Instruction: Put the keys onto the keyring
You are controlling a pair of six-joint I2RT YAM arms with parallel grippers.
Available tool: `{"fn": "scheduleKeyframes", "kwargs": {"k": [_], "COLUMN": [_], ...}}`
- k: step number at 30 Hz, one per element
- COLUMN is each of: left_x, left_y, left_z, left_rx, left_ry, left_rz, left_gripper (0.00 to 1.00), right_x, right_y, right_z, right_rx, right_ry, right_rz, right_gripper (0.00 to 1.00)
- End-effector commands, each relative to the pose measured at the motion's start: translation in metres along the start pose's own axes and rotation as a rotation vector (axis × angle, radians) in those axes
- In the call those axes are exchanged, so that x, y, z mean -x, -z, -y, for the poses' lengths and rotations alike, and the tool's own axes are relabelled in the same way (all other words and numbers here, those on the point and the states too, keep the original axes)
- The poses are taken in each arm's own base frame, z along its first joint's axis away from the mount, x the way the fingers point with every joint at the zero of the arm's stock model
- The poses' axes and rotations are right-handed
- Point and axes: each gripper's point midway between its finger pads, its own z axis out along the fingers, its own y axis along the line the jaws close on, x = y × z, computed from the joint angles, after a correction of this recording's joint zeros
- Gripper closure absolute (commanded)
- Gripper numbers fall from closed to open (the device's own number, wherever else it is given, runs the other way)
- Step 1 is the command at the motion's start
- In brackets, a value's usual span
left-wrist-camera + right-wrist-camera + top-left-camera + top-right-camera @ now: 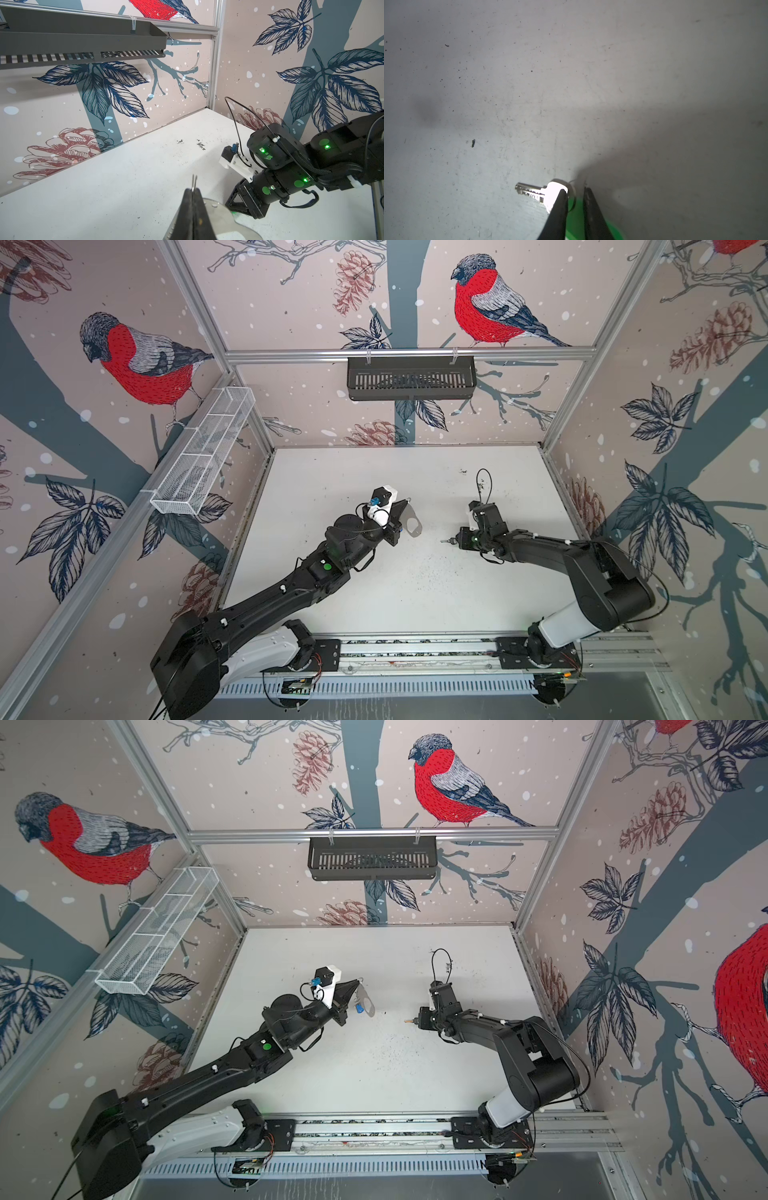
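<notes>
My left gripper point(405, 502) point(193, 190) is raised over the table's middle left, shut on the keyring point(412, 524) point(366, 1004) point(220, 209), a flat grey plate with an oval opening. A thin metal ring point(194, 180) sticks out past the fingertips. A blue-tagged key point(356, 1009) hangs by the plate. My right gripper point(455, 540) point(575, 190) is low at the table's middle right. Its jaws stand narrowly apart over the ring and green tag point(576, 209) of a silver key point(529, 190) point(446, 540) lying on the table, one finger point(560, 203) overlapping the key's head.
A black slotted basket point(411, 379) hangs on the back wall and a white wire basket point(203, 452) on the left wall. Dark specks dot the white table point(415, 593). A metal rail point(415, 649) runs along the front edge.
</notes>
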Motion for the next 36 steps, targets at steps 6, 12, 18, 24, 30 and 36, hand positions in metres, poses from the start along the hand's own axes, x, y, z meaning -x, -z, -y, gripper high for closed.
{"fn": "scheduleKeyframes", "kwargs": {"k": [6, 12, 18, 24, 30, 36], "left_x": [0.008, 0.009, 0.008, 0.007, 0.011, 0.014], "left_y": [0.001, 0.002, 0.002, 0.002, 0.000, -0.010], "left_z": [0.002, 0.001, 0.001, 0.001, 0.001, 0.002], "left_rx": [-0.006, -0.003, -0.004, -0.003, -0.004, -0.006], "left_ry": [0.003, 0.000, 0.000, -0.002, -0.002, -0.003], "left_rz": [0.029, 0.033, 0.028, 0.022, 0.025, 0.018], "left_gripper": [1.00, 1.00, 1.00, 1.00, 1.00, 1.00], "right_x": [0.005, 0.003, -0.001, 0.003, 0.023, 0.045], "right_y": [-0.001, -0.004, -0.005, -0.001, 0.022, 0.064], "right_z": [-0.011, -0.011, -0.011, -0.013, -0.027, -0.045], "right_rx": [0.024, 0.015, 0.006, 0.009, 0.040, 0.085], "right_ry": [0.021, 0.024, 0.027, 0.039, 0.096, 0.172], "right_rz": [0.013, -0.001, -0.008, 0.010, 0.083, 0.186], "right_gripper": [0.84, 0.85, 0.88, 0.98, 1.00, 1.00]}}
